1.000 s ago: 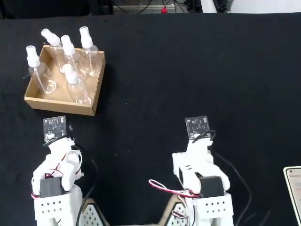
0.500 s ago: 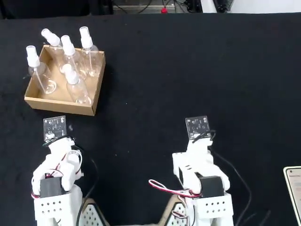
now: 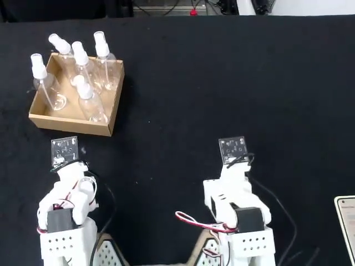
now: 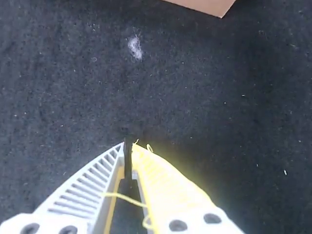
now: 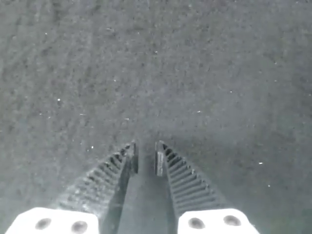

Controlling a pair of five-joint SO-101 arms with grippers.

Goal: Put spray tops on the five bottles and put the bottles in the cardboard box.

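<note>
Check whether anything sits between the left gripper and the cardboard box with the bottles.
Nothing visible does. Bare black table is all that lies between the left gripper and the cardboard box.

High overhead; wrist cameras close above table (image 3: 222, 83)

- We see a black cloth worktop (image 3: 233, 83);
- we find a white card (image 3: 346, 219) lying at its right edge;
- we spot a pale lint fleck (image 4: 134, 48) on the cloth.
</note>
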